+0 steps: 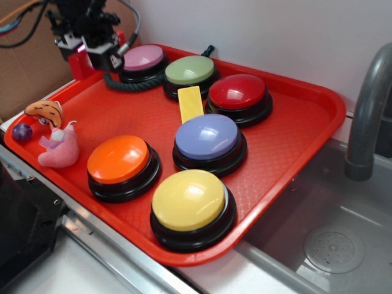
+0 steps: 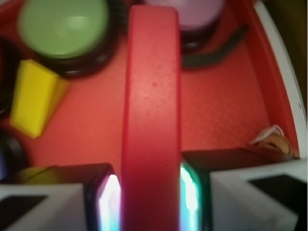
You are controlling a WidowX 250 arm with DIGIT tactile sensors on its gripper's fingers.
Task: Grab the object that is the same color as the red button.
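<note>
Gripping the red block [image 2: 151,120] between both fingers, the pincer [image 1: 86,52] is hanging at ten o'clock from the red button [image 1: 237,93].

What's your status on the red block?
Gripper shut on red block, block lifted above the tray. Red button untouched. Nothing in the way.

The gripper [image 1: 86,52] is black, angular and blocky, with black and grey cables looping off its top, pale grey-white panels on its finger housings, black pads [image 2: 98,178], and a pink-to-green glow lighting the inner faces of both fingers.
</note>
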